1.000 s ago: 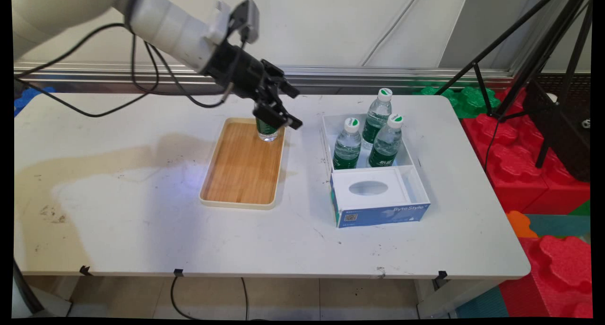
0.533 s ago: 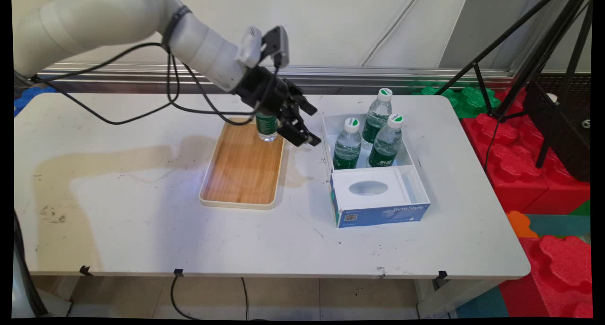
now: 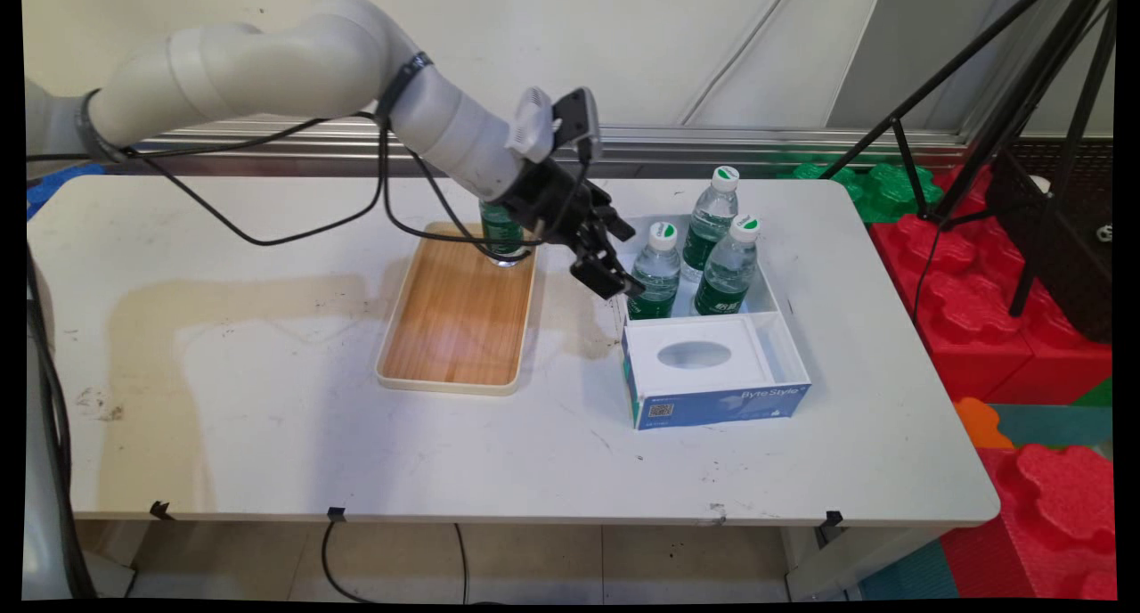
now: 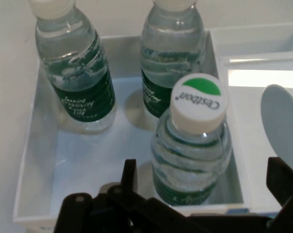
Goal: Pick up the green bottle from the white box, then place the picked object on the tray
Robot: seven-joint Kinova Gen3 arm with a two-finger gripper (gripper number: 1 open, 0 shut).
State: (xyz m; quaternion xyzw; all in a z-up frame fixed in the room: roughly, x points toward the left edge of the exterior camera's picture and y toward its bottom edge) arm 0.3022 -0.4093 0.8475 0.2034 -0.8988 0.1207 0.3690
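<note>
Four water bottles are in view: three stand together in the white box (image 3: 770,323), namely the nearest bottle (image 3: 655,272), the right bottle (image 3: 730,267) and the far bottle (image 3: 710,214), and a fourth bottle (image 3: 501,232) stands on the far end of the one wooden tray (image 3: 454,314). One tissue box (image 3: 708,377) fills the box's near part. One desk (image 3: 267,417) carries them all.

Three water bottles (image 3: 655,270) with green labels and white caps stand upright in the far part of a white box (image 3: 773,303). Another bottle (image 3: 501,232) stands on the wooden tray (image 3: 454,319).
</note>
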